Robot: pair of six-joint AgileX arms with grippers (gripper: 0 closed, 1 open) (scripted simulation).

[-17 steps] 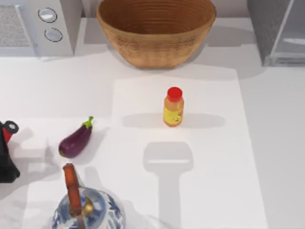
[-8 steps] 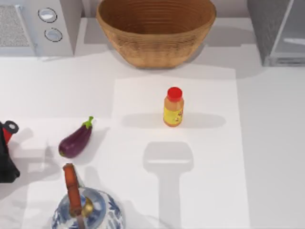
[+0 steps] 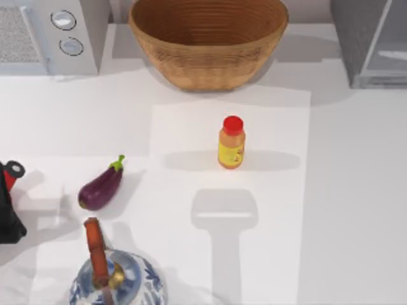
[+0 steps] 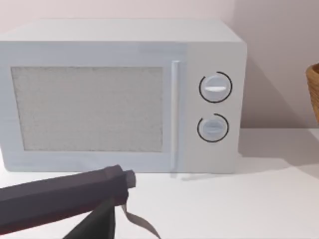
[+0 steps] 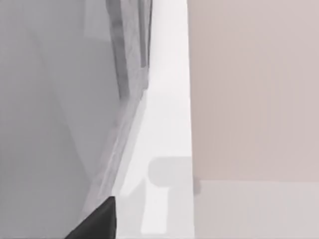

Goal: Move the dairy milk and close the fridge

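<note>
The dairy milk is out of view. The fridge (image 3: 357, 39), a grey box with a speckled dark side and a pale door panel (image 3: 393, 44), stands at the table's far right corner. In the right wrist view its pale grey panel (image 5: 55, 114) looms very close, and a dark tip of my right gripper (image 5: 97, 223) sits beside it. My left gripper (image 3: 7, 202) is parked at the table's left edge, and its dark body (image 4: 65, 199) points towards the microwave (image 4: 124, 99).
An orange-yellow bottle with a red cap (image 3: 231, 143) stands mid-table. A wicker basket (image 3: 208, 39) sits at the back centre and the microwave (image 3: 51, 35) at the back left. An eggplant (image 3: 100, 186) and a blue-white teapot (image 3: 117, 279) lie front left.
The right edge of the pale patch on the table has crept leftward. The bottle, eggplant, teapot and left arm have not moved.
</note>
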